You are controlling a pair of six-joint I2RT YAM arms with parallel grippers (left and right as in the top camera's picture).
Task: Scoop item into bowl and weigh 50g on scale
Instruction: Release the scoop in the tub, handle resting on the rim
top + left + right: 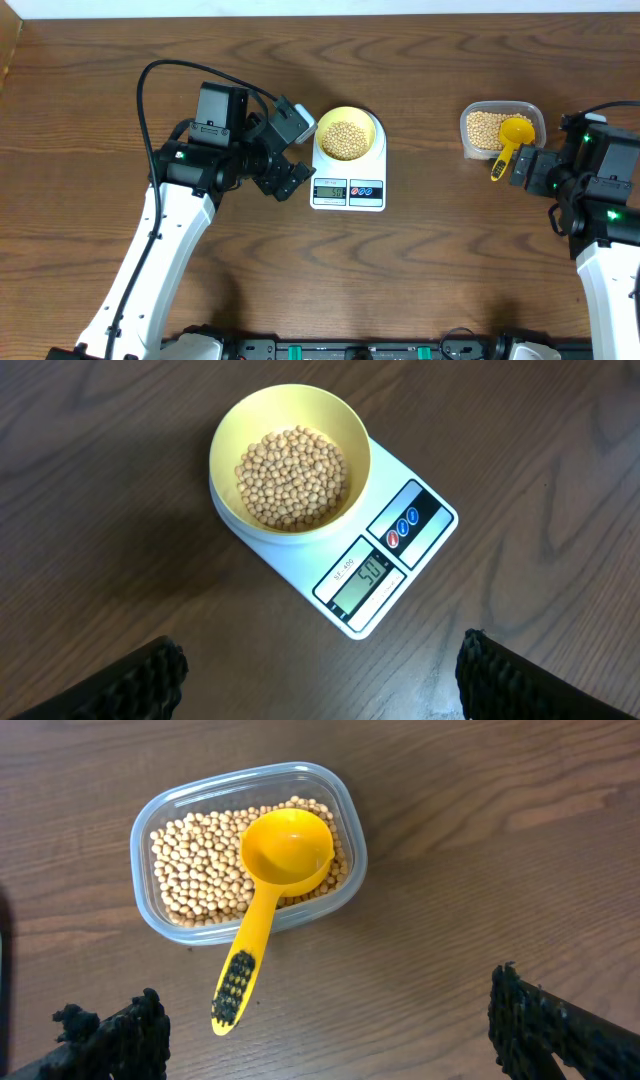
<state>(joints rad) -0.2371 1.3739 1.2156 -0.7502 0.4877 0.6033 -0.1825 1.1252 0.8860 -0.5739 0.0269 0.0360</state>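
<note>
Pale-yellow round bowl (290,408) of tan beans (292,478) on flat white scale (386,468); left end effector (320,670), right end effector (330,1020) spread wide

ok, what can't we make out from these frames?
- Scale display: too small overhead; left wrist view shows 50, any further digit blurred.
- Beans under the scoop: hidden by its cup, right wrist view.
- Left gripper and right gripper: only finger ends show, rest cut off by each wrist view's bottom edge.

Your dark wood table (430,260) carries the white scale (348,190) mid-table, with the clear tub (355,860) well off right.
</note>
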